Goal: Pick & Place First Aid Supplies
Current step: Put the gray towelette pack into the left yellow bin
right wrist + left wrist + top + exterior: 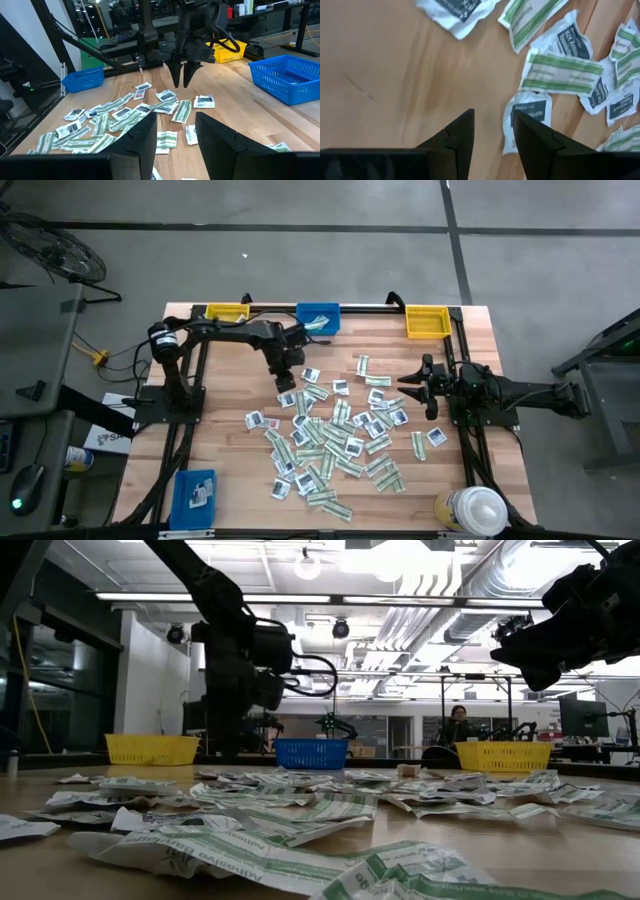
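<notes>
- Biggest worry is the packets point(335, 442) themselves: they're spread in an overlapping heap across the middle of the table point(230, 470), so a pinch could easily drag up two at once or just slide one along the wood.
- Left gripper point(285, 383) hangs above the far-left edge of that heap, fingers a narrow gap apart with nothing between them. A white packet point(526, 121) sits just off one fingertip, so a straight drop might clip its edge and flip it.
- Right gripper point(418, 388) waits raised at the heap's other side, fingers parted a bit, empty; if both reach in, they might bump.
- The blue bin point(318, 317) is far back, so a weak grip could drop the packet on the way.
</notes>
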